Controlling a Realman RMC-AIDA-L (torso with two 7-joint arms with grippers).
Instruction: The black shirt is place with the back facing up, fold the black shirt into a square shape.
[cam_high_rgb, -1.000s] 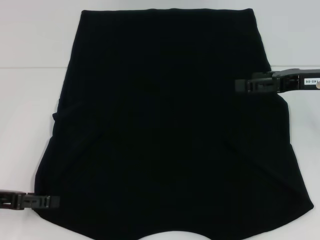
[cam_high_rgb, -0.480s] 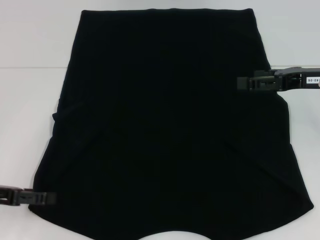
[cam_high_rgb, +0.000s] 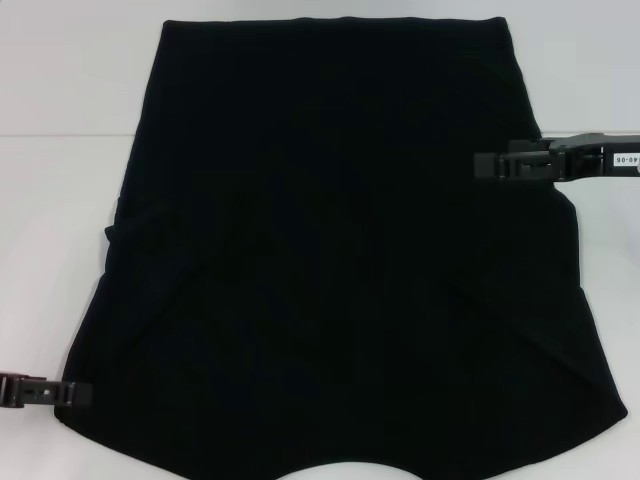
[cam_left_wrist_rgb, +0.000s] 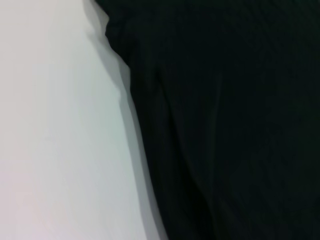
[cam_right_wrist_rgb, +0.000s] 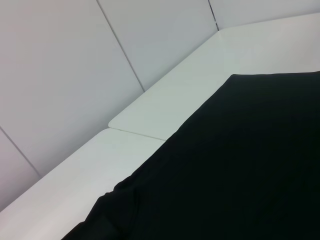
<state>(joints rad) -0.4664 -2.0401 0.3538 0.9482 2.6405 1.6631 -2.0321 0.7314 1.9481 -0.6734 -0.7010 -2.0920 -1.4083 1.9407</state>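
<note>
Left gripper (cam_high_rgb: 80, 393) sits low at the shirt's near left corner, its tip just touching or overlapping the cloth edge, and honestly I can't tell whether it's apart or pinched together since it's black against black. Same deal with the right gripper (cam_high_rgb: 482, 165): it reaches in from the right side, about a third of the way down the shirt's right edge, with its tip over the fabric, and its state is impossible to read. The black shirt (cam_high_rgb: 330, 250) is spread flat across the middle of the white table (cam_high_rgb: 60, 200), taking up most of the head view. The far edge is straight and narrower, the sides flare outward toward the robot, and the near hem runs off the bottom of the view with a small curved bit of table showing there. No lettering shows, just plain black cloth with a few soft creases running diagonally through the lower half, plus a small bump or fold along the left edge around mid-height. The left wrist view is just the shirt's edge (cam_left_wrist_rgb: 225, 125) lying on the white surface (cam_left_wrist_rgb: 55, 125), slightly rippled. The right wrist view shows the shirt (cam_right_wrist_rgb: 240, 170) lying across the tabletop, a seam between two table panels (cam_right_wrist_rgb: 137, 134), and pale wall panels (cam_right_wrist_rgb: 75, 60) behind. No containers anywhere, only the shirt on the table.
</note>
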